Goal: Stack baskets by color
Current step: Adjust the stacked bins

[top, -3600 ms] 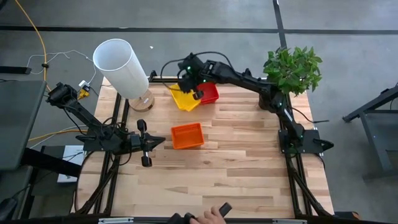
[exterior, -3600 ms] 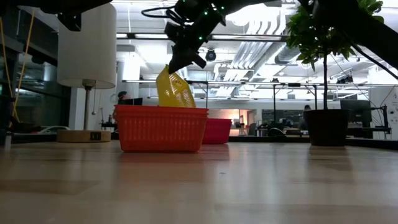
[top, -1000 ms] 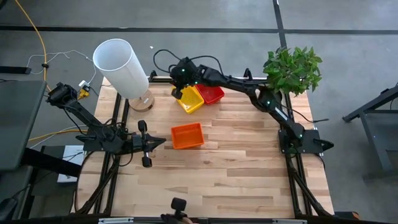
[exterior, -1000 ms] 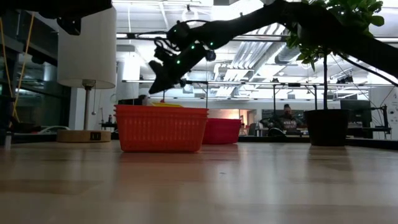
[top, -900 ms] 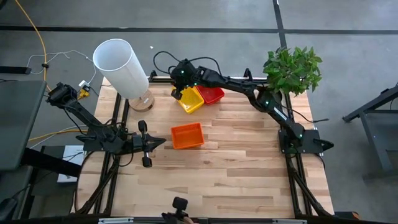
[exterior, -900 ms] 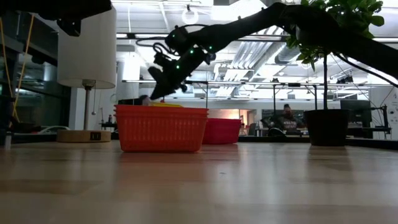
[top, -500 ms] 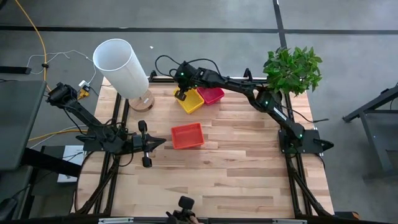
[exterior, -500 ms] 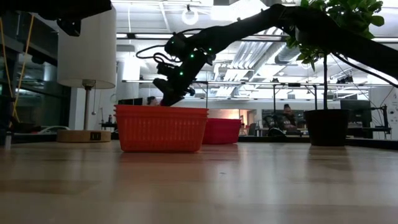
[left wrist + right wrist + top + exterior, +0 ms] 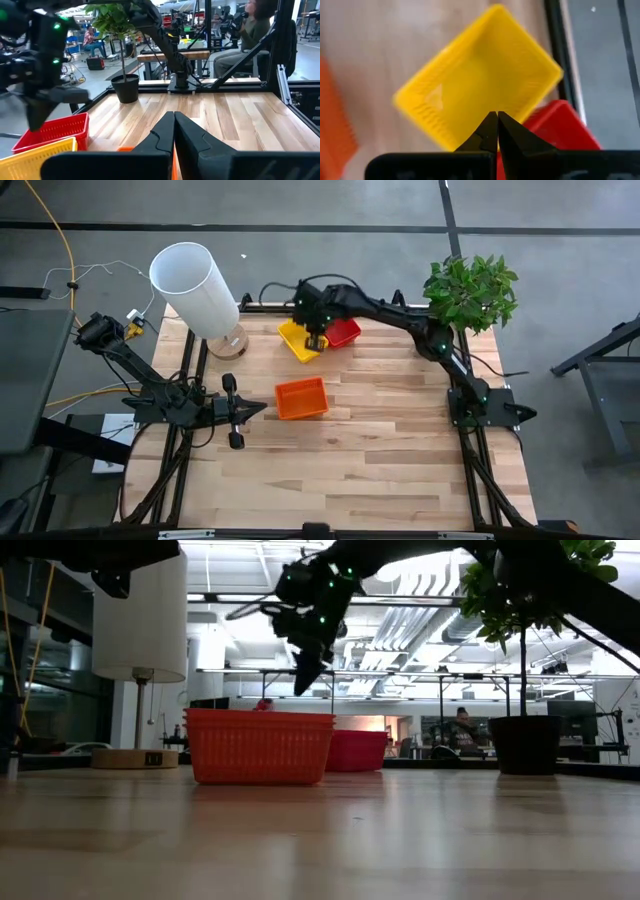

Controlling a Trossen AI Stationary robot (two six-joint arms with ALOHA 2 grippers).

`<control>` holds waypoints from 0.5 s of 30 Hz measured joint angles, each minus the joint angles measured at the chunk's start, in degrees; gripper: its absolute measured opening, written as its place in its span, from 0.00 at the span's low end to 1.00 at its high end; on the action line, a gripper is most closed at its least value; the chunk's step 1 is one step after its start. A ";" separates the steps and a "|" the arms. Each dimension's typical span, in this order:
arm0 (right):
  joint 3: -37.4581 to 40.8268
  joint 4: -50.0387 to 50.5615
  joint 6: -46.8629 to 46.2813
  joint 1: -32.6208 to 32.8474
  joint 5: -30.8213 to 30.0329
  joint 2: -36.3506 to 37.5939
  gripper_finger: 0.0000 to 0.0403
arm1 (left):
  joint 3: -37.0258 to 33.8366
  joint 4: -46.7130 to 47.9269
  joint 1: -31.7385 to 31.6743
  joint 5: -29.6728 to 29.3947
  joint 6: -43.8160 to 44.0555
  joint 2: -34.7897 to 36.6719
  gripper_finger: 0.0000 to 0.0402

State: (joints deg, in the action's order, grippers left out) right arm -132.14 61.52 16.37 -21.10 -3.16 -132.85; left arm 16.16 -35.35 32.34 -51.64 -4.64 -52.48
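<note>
A yellow basket [image 9: 298, 340] lies flat on its bottom at the table's far side. A red basket [image 9: 343, 332] stands right beside it, toward the right. An orange basket [image 9: 301, 398] stands alone nearer the middle; in the low view this orange basket [image 9: 259, 746] hides the yellow one. My right gripper [image 9: 316, 341] hangs shut, pointing steeply down over the yellow basket's [image 9: 480, 80] right rim, clear of it [image 9: 303, 686]. My left gripper [image 9: 240, 409] waits shut and level, left of the orange basket.
A tall white cylinder on a round base [image 9: 195, 288] stands at the far left corner. A potted plant [image 9: 470, 292] stands at the far right corner. Bare wood [image 9: 350, 470] fills the near half of the table.
My right gripper has gone a little to the right, over the yellow basket. It has sunk a little and tipped from a shallow slant to pointing steeply down, staying shut.
</note>
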 joint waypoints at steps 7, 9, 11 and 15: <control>-0.09 4.17 1.97 4.90 -2.32 0.39 0.00 | 0.00 0.00 0.00 0.02 0.00 0.01 0.00; -0.09 7.22 1.76 5.65 -2.90 0.82 0.00 | 0.01 -0.02 0.01 0.01 0.03 0.02 0.00; -0.09 9.50 0.46 6.03 -3.10 1.18 0.00 | 0.00 0.23 0.04 0.02 0.26 0.01 0.00; 3.56 9.76 -0.37 7.28 -5.66 2.98 0.00 | 0.00 2.22 0.76 0.02 2.21 -0.01 0.00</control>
State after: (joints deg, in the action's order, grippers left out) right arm -128.58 71.28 16.00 -13.82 -8.82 -129.88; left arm 16.17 -33.13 33.10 -51.62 -2.44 -52.49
